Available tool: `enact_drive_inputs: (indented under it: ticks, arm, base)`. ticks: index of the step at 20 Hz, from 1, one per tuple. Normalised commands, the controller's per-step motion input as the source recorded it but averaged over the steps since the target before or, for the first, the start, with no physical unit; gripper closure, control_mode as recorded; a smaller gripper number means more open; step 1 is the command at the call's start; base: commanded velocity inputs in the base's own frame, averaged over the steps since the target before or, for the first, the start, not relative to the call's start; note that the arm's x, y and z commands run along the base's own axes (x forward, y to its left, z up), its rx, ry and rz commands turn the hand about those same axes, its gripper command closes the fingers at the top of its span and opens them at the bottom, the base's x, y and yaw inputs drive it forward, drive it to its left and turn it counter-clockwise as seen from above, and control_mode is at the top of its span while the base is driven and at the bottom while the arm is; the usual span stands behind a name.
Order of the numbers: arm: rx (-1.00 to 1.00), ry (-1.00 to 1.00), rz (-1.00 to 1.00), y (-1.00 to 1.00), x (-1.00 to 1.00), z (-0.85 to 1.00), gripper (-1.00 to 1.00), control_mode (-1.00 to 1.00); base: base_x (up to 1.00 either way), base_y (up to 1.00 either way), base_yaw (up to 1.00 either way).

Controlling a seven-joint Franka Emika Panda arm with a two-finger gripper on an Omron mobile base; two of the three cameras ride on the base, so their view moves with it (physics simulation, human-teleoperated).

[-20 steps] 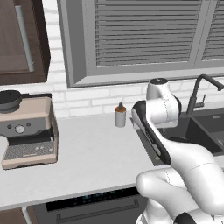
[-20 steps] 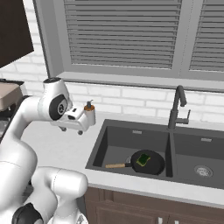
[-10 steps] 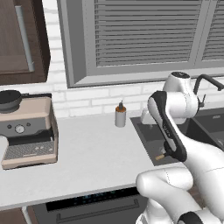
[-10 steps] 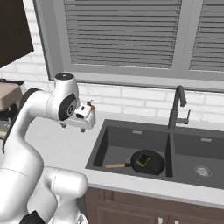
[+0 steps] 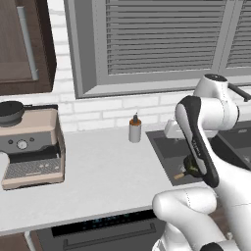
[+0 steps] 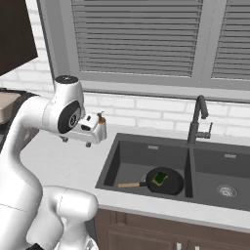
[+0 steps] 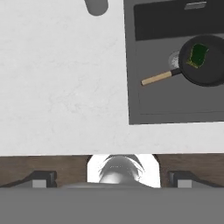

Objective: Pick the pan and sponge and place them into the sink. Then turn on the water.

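Observation:
The black pan (image 6: 165, 181) with its wooden handle lies in the left basin of the dark sink (image 6: 146, 152), and the green sponge (image 6: 158, 179) rests inside the pan. From the hand view I look down on the pan (image 7: 205, 66), the sponge (image 7: 197, 56) and the sink (image 7: 175, 103) at the upper right. My gripper (image 6: 75, 142) hangs open and empty over the counter, left of the sink. Its fingertips (image 7: 43, 178) stand wide apart. My arm covers most of the pan (image 5: 192, 169) in the left base view. The dark tap (image 6: 197, 120) stands behind the basins, with no water in view.
A small soap bottle (image 5: 135, 129) stands on the counter by the wall, well beyond my hand (image 6: 101, 124). A coffee machine (image 5: 30, 147) with a dark pot (image 5: 11, 111) on top stands at the far left. The right basin has a steel drain (image 6: 227, 190).
The arm's upper joints have swung up and toward the sink, while the hand has stayed over the counter beside the basin. The gripper stays open. Pan and sponge have not moved.

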Motion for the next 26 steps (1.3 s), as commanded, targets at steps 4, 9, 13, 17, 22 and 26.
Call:
enact_drive_inputs:
  ticks: [4, 9, 13, 17, 22, 26]
  arm:
    - [-0.04, -0.09, 0.00, 0.00, -0.32, 0.07, -1.00, -1.00]
    - [-0.06, -0.08, 0.00, 0.00, -0.15, 0.00, -1.00, -1.00]
    - [-0.06, -0.03, 0.00, 0.00, -0.06, 0.00, -1.00, -1.00]
    - [-0.07, -0.02, 0.00, 0.01, -0.02, 0.00, -1.00, -1.00]
    - [-0.02, 0.00, 0.00, 0.01, -0.05, 0.00, -1.00, -1.00]
    - [0.00, 0.00, 0.01, 0.00, -0.06, 0.00, -1.00, -1.00]
  base:
    - [0.00, 0.00, 0.00]
    - [0.00, 0.00, 0.00]
    - [0.00, 0.00, 0.00]
    - [0.00, 0.00, 0.00]
    - [0.00, 0.00, 0.00]
    - [0.00, 0.00, 0.00]
